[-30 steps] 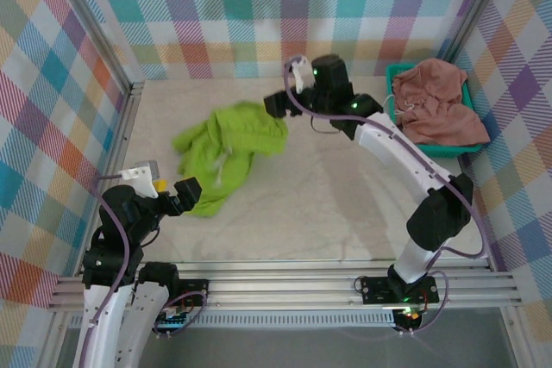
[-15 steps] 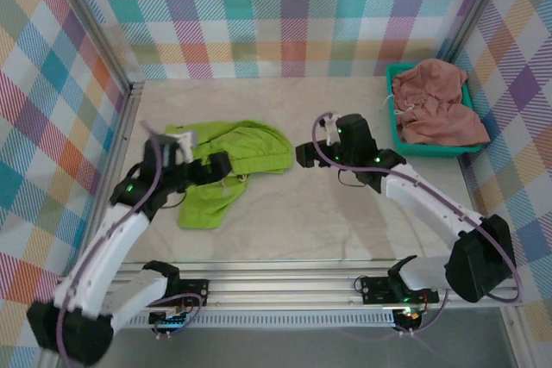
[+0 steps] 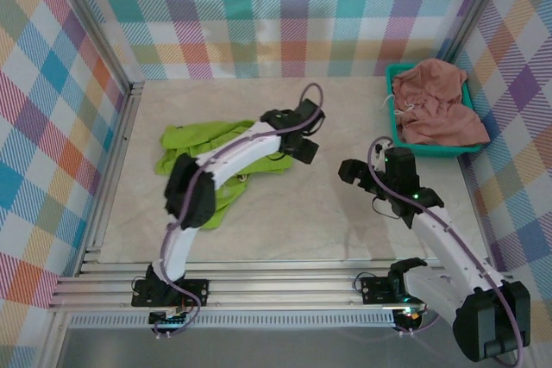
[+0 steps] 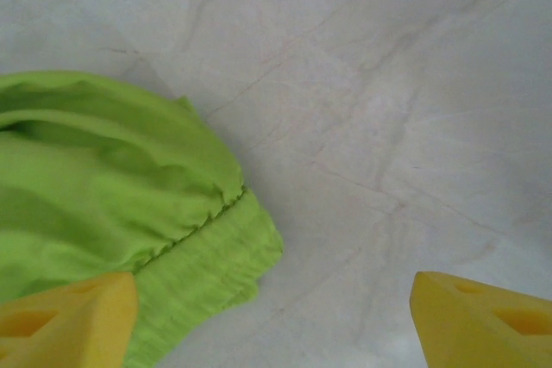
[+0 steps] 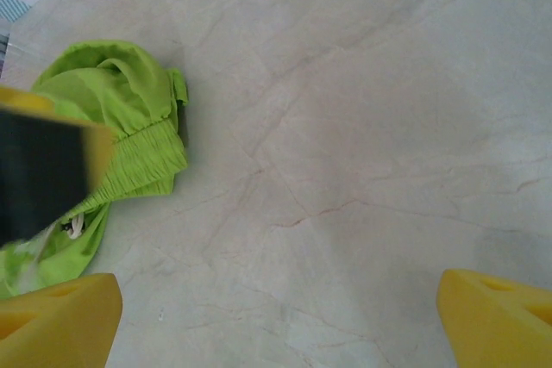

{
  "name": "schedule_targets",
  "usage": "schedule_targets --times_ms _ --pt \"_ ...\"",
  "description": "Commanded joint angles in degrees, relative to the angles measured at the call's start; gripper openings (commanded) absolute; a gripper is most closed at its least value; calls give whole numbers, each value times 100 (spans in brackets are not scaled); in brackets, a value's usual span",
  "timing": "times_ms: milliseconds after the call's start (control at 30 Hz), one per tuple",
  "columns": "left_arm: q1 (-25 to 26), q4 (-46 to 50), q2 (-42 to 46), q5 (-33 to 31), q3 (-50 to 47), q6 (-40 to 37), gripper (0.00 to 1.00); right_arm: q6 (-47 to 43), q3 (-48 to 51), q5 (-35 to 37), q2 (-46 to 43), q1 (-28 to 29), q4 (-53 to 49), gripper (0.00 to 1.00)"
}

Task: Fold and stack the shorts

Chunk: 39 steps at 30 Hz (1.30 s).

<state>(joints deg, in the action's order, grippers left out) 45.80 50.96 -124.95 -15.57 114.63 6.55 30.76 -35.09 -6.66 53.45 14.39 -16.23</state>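
Lime-green cloth, limp and light, not yet folded
The green shorts (image 3: 181,140) lie crumpled on the table, well apart from the teal basket (image 3: 431,150) where the pink shorts (image 3: 435,105) are heaped; the left gripper (image 3: 302,151) hangs spread over their gathered waistband (image 4: 207,256), likely the firmest edge to pinch since the rest would sag, and the right gripper (image 3: 349,170), also spread and empty, sits between them and the basket
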Motion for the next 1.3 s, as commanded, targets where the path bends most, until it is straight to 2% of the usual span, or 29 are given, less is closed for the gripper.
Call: schedule_targets --times_ms 0,133,233,367,667,767,967,1000,1267 --pt "131 1073 -582 -869 888 -223 81 103 152 -175 -242 -68 -131 94" --pt "286 1317 -1237 -1684 1454 -248 78 100 269 -194 -336 -99 -145 94" --pt "302 1179 -1411 -1966 1457 -266 72 126 381 -246 -332 -103 -64 94" --pt "307 1084 -1616 -2108 1465 -328 66 164 516 -301 -292 -103 59 94" --pt "315 930 -2052 -2140 1448 -412 65 233 661 -398 -138 -104 270 94" --pt "316 873 -2104 -2180 1435 -416 55 257 692 -398 -130 -103 296 94" --pt "315 794 -1999 -2070 1448 -366 6 279 749 -458 -133 -103 302 93" --pt "315 784 -1922 -2013 1441 -320 0 267 749 -481 -136 -103 295 93" --pt "118 423 -610 -1112 1031 -2 0 335 691 -716 -71 -104 431 92"
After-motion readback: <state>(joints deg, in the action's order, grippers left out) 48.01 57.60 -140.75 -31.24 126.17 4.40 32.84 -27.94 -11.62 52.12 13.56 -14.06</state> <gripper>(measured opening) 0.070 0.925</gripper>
